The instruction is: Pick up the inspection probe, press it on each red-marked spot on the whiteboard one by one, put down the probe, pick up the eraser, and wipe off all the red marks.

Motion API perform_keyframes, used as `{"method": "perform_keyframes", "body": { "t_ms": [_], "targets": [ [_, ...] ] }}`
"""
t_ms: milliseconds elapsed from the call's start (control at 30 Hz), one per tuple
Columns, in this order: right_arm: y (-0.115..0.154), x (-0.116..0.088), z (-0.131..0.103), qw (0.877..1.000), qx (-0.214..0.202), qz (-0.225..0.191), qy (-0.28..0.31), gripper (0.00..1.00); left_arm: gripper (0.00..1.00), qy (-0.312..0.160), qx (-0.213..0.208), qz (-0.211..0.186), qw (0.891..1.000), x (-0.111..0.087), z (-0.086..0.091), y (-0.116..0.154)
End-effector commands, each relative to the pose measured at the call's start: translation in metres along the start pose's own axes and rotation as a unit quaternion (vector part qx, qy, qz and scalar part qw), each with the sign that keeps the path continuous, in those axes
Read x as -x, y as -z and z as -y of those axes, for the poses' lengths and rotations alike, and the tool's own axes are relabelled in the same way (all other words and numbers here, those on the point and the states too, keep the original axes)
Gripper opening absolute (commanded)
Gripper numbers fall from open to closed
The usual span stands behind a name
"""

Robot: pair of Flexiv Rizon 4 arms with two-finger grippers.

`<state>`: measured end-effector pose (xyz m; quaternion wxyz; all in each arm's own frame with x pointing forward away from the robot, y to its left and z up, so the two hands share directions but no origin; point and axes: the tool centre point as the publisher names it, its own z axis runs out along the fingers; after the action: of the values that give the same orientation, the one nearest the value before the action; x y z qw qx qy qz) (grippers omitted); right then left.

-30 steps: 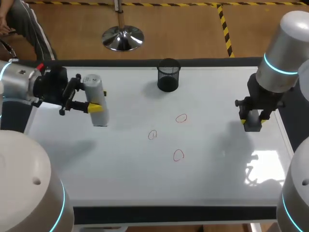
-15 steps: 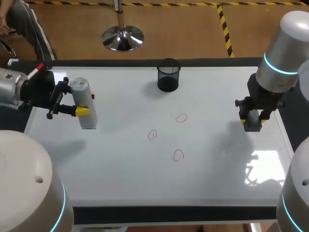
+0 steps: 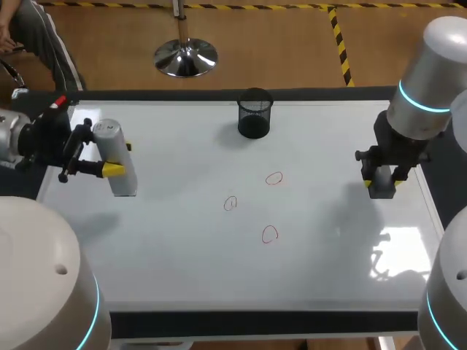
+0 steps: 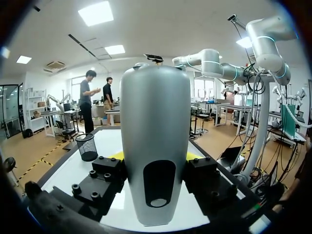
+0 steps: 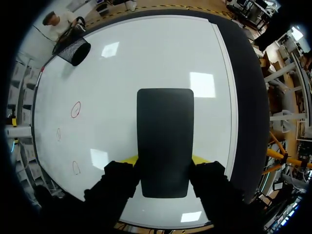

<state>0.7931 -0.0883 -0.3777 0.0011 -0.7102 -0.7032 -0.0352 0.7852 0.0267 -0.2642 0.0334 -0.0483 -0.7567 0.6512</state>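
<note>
The grey inspection probe [image 3: 120,179] hangs over the left part of the whiteboard [image 3: 182,248], with my left gripper [image 3: 115,159] shut on it. In the left wrist view the probe [image 4: 155,122] stands upright between the yellow tips of that gripper [image 4: 155,156]. Three red marks [image 3: 273,178], [image 3: 230,203], [image 3: 270,233] lie near the board's middle. At the board's right side my right gripper [image 3: 381,184] is shut on the black eraser [image 3: 382,192], just above the surface. The right wrist view has the eraser [image 5: 165,136] filling the right gripper [image 5: 165,160], with the red marks [image 5: 75,109] off to one side.
A black mesh cup [image 3: 255,113] stands at the back middle of the board, also seen as the mesh cup [image 4: 87,146] and mesh cup [image 5: 73,50]. A dark frame [image 3: 255,321] borders the board's front edge.
My left arm has drawn back to the left with the probe in its grip, further from the red marks. The right arm and eraser have stayed still.
</note>
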Motion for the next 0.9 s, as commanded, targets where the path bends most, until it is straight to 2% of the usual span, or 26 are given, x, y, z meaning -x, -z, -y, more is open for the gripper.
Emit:
{"method": "perform_keyframes", "body": {
  "t_ms": [33, 567, 900],
  "targets": [
    [0.001, 0.000, 0.000, 1.000, 0.000, 0.000, 0.001, 0.00, 0.00, -0.001, -0.001, 0.000, 1.000, 0.000, 0.001, 0.000],
    [0.001, 0.000, 0.000, 1.000, 0.000, 0.000, 0.001, 0.00, 0.00, -0.001, -0.001, 0.000, 1.000, 0.000, 0.001, 0.000],
    [0.002, -0.034, 0.021, 1.000, -0.016, -0.005, -0.005, 0.00, 0.00, -0.001, -0.001, 0.000, 1.000, 0.000, 0.001, 0.000]
  ]
}}
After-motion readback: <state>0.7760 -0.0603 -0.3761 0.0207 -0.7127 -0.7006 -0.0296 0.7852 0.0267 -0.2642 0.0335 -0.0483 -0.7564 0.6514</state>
